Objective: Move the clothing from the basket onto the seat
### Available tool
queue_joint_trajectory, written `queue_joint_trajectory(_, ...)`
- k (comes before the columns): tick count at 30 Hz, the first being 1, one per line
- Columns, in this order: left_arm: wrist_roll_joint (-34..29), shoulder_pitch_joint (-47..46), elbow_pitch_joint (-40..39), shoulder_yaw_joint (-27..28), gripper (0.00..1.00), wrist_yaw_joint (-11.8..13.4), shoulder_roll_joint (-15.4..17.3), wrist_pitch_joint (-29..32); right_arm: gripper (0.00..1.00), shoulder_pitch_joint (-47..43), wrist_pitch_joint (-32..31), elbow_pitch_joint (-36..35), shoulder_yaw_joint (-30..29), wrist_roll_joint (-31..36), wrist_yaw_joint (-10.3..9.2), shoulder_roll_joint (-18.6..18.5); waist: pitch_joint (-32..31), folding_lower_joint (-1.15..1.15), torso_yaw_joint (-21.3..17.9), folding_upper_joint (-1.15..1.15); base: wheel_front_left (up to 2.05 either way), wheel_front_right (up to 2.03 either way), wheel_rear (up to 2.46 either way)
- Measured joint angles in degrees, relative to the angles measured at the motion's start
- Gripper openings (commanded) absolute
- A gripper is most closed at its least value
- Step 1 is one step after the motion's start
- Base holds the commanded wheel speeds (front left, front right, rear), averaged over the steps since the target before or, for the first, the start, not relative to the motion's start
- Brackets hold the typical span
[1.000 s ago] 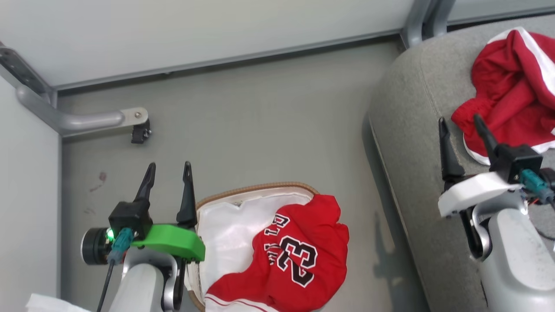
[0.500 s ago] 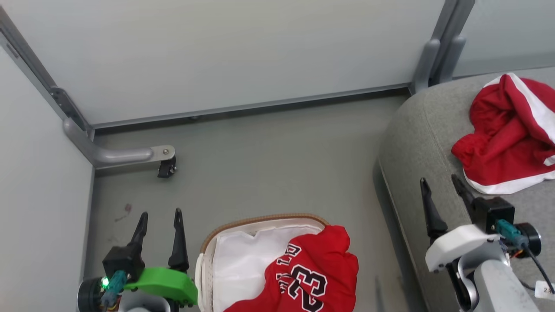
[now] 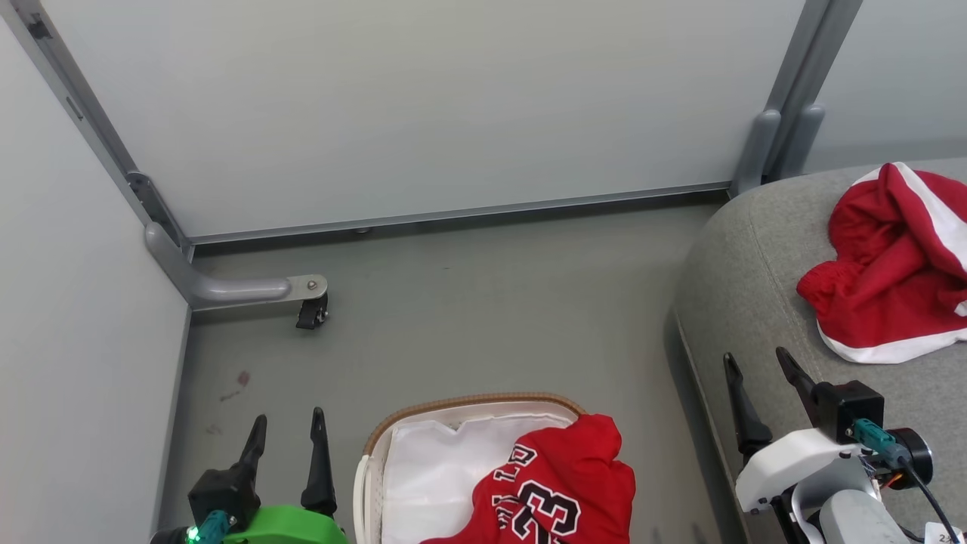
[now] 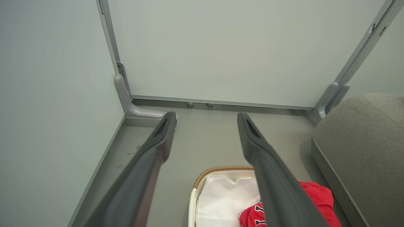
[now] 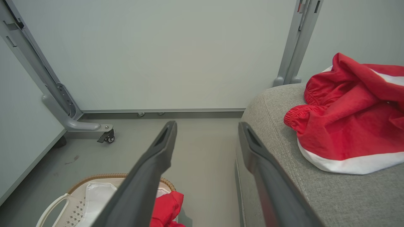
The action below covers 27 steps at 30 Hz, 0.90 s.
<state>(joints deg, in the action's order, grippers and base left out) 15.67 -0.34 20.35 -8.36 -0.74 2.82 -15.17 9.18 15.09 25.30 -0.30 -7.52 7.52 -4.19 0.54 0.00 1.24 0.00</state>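
Head view: two red garments: jersey (image 3: 566,491) in one basket (image 3: 468,402), lower centre; second garment (image 3: 884,272) on one seat (image 3: 740,302), right. Left claw (image 3: 289,414), right claw (image 3: 754,353): spread wide, empty.

Floor (image 3: 483,317) between basket (image 3: 468,400) and back wall panel (image 3: 423,113) is bare, a wide lane. Basket's left half holds just white liner (image 3: 430,483), open from above. Jersey (image 3: 574,491) heaps over its right half and drapes over the rim toward the seat (image 3: 740,302). Narrow floor strip between basket and seat. Seat's left edge bare, red garment (image 3: 884,279) takes its right part. Caster foot (image 3: 310,310) juts from the left corner post, well apart from basket. Side wall panel (image 3: 75,340) hems in the left.
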Motion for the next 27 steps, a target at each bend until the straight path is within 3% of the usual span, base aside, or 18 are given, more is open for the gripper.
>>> queue_joint_trajectory(10,1.9,-3.3,1.5,-4.0,1.00,-1.0,0.0,0.0,1.00,4.6,0.0,-2.6,1.5,-0.6,0.00,-0.3,4.2,0.00,-1.2,0.00,0.00,0.00,0.00)
queue_joint_trajectory(27,7.4,-20.7,13.0,-10.2,1.00,-4.3,-0.1,0.0,1.00,19.1,0.0,-9.6,5.1,-2.3,0.00,0.6,20.7,0.00,-5.6,0.00,0.00,0.00,0.00)
